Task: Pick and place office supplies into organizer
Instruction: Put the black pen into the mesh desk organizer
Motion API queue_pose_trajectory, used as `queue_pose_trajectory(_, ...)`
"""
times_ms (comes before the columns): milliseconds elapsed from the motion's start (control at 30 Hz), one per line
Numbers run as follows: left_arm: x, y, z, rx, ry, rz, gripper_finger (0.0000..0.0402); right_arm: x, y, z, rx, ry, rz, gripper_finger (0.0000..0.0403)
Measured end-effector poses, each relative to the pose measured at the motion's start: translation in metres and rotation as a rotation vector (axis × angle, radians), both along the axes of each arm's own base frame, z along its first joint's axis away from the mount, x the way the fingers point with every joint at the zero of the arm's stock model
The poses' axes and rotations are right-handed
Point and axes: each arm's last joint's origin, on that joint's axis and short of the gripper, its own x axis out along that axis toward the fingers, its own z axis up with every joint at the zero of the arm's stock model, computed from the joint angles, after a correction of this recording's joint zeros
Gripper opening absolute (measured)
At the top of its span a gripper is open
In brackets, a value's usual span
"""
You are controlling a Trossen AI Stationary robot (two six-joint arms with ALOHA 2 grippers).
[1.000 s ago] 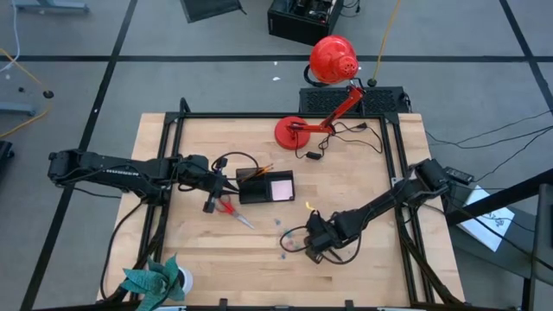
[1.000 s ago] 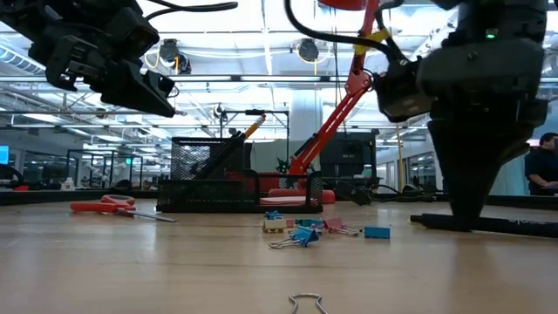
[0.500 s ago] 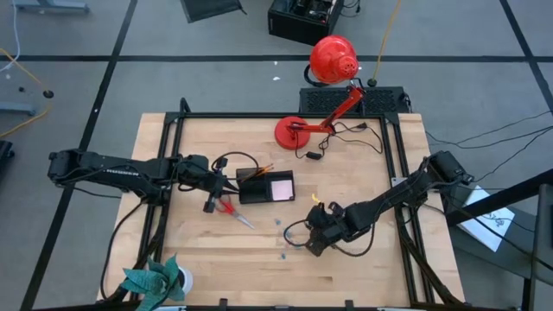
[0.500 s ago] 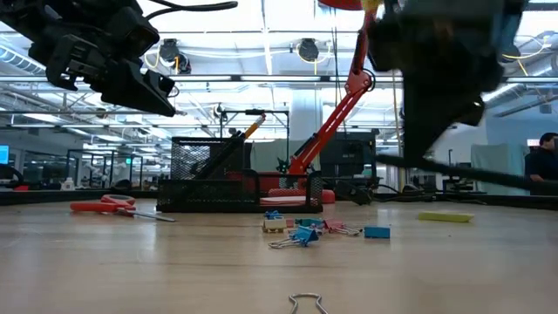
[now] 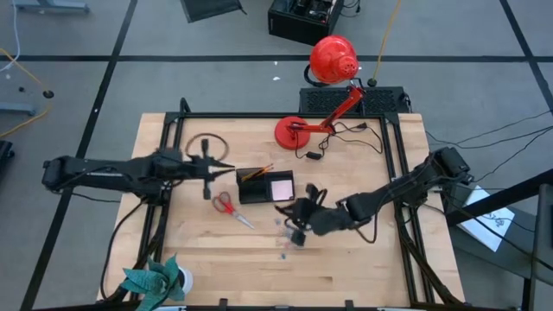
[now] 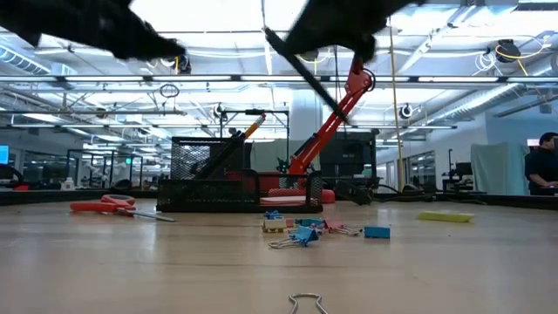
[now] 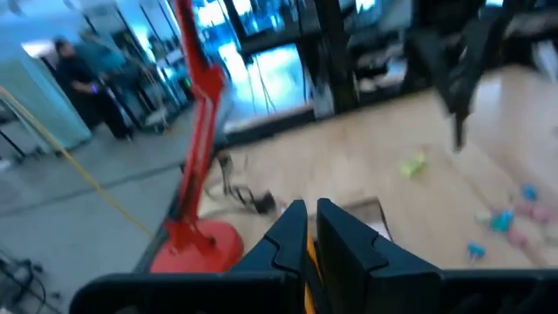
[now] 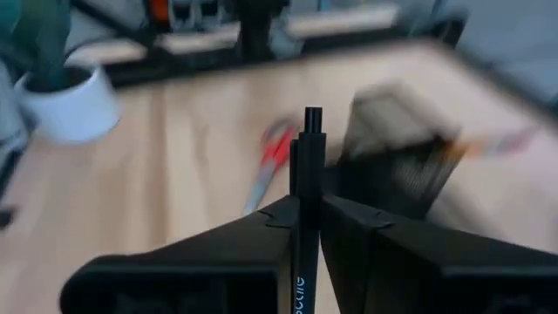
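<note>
R. gripper point(image 5: 298, 226), fingers clamped on a dark pen point(image 8: 307, 187), has swung from the bench's right side to above the loose clips point(image 6: 305, 230), just short of the organizer point(image 5: 266, 187) — pen now en route, not yet in. Farther back, L. gripper point(image 5: 207, 166) has lifted off the scissors point(image 5: 226, 206); fingers narrow w/ something orange between them, prob. a pencil point(image 7: 309, 262).

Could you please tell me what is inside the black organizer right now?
In the organizer, an orange pencil leans from the left compartment and a pink notepad fills the right. The mesh walls hide anything lower down.
</note>
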Motion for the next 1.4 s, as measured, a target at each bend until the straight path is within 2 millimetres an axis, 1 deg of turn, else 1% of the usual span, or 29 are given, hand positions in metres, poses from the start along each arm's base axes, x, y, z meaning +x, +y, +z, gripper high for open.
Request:
queue_pose_trajectory(167,-0.023,-0.002,0.018,-0.028,-0.142,0.001,0.0035,0.019,-0.027,0.017,-0.14,-0.165,-0.054,0.0025)
queue_pose_trajectory(300,-0.034,-0.003,0.022,-0.044,-0.177,-0.004,0.0035,0.035,-0.056,0.024,-0.191,-0.296,-0.101,0.0025)
queue_pose_trajectory(367,-0.036,-0.003,0.021,-0.046,-0.167,-0.005,0.0035,0.044,-0.07,0.021,-0.19,-0.343,-0.094,0.0025)
queue_pose_trajectory(467,-0.037,-0.003,0.019,-0.049,-0.148,-0.004,0.0035,0.058,-0.09,0.008,-0.166,-0.429,-0.074,0.0025)
queue_pose_trajectory(567,-0.037,-0.003,0.017,-0.051,-0.128,-0.004,0.0035,0.069,-0.107,-0.008,-0.145,-0.521,-0.081,0.0025)
queue_pose_trajectory(633,-0.037,-0.003,0.016,-0.053,-0.113,-0.003,0.0035,0.074,-0.114,-0.018,-0.146,-0.571,-0.101,0.0025)
queue_pose_trajectory(733,-0.036,-0.003,0.015,-0.053,-0.106,-0.003,0.0035,0.078,-0.12,-0.029,-0.154,-0.659,-0.125,0.0025)
queue_pose_trajectory(900,-0.036,-0.003,0.015,-0.047,-0.106,-0.004,0.0035,0.082,-0.124,-0.05,-0.173,-0.697,-0.143,0.0025)
queue_pose_trajectory(1033,-0.036,-0.003,0.015,-0.044,-0.104,-0.005,0.0035,0.09,-0.127,-0.064,-0.163,-0.683,-0.147,0.0025)
queue_pose_trajectory(1133,-0.037,-0.003,0.013,-0.045,-0.087,-0.004,0.0035,0.101,-0.127,-0.07,-0.174,-0.645,-0.14,0.0025)
queue_pose_trajectory(1267,-0.037,-0.003,0.011,-0.046,-0.067,-0.003,0.0035,0.122,-0.128,-0.074,-0.219,-0.504,-0.102,0.0025)
queue_pose_trajectory(1400,-0.037,-0.003,0.011,-0.047,-0.06,-0.003,0.0035,0.134,-0.128,-0.072,-0.267,-0.384,-0.079,0.0025)
